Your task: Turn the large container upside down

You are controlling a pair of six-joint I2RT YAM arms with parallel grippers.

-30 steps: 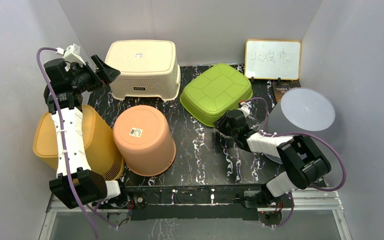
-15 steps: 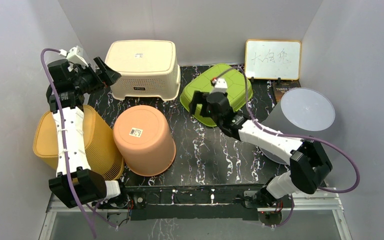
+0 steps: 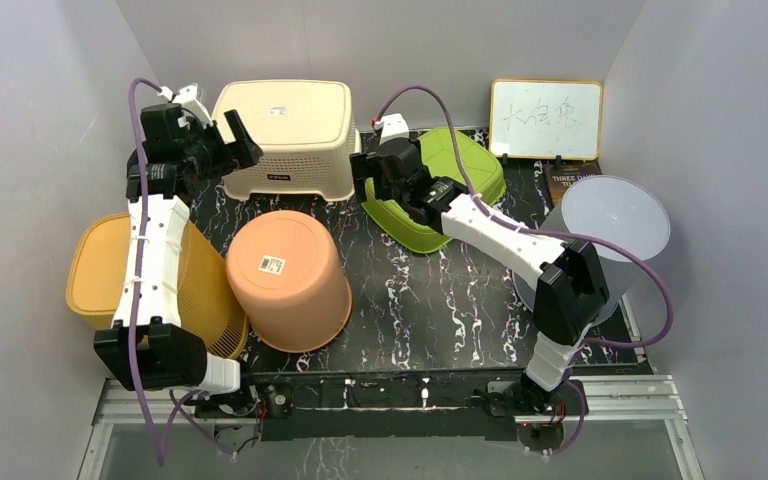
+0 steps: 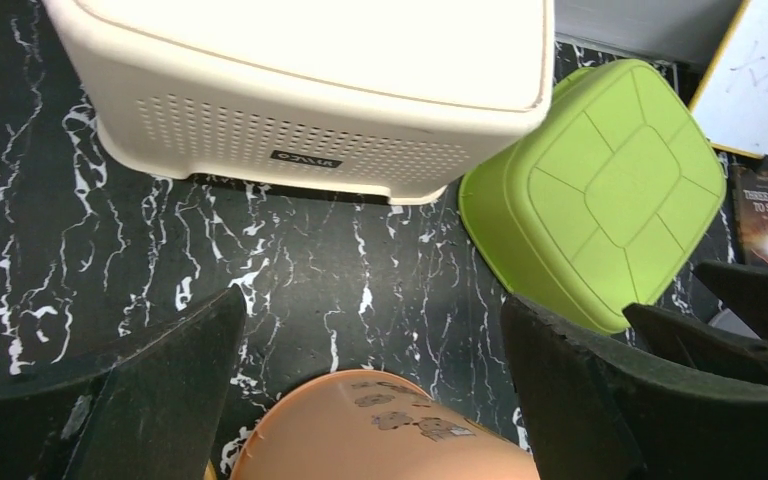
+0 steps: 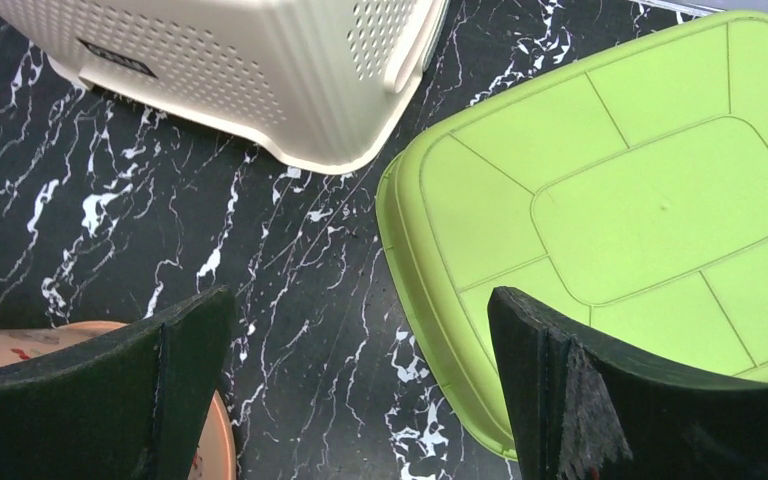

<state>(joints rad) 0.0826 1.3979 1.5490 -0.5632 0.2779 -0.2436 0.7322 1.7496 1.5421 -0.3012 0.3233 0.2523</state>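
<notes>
Black marble table (image 3: 410,290): cream perforated container (image 3: 285,130) base-up, rim down; left claw (image 4: 371,300), right claw (image 5: 358,297) spread wide.

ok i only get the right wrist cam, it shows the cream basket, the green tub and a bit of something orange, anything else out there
observer: yes, a large grey bin stands at the far right, and the face turned up looks closed.
operator: and on the left
observer: a yellow ribbed basket sits at the left edge, partly hidden by the left arm, right beside the orange bucket.
operator: what's the left gripper doing
observer: the left gripper is open and holds nothing, up by the left end of the cream basket.
</notes>
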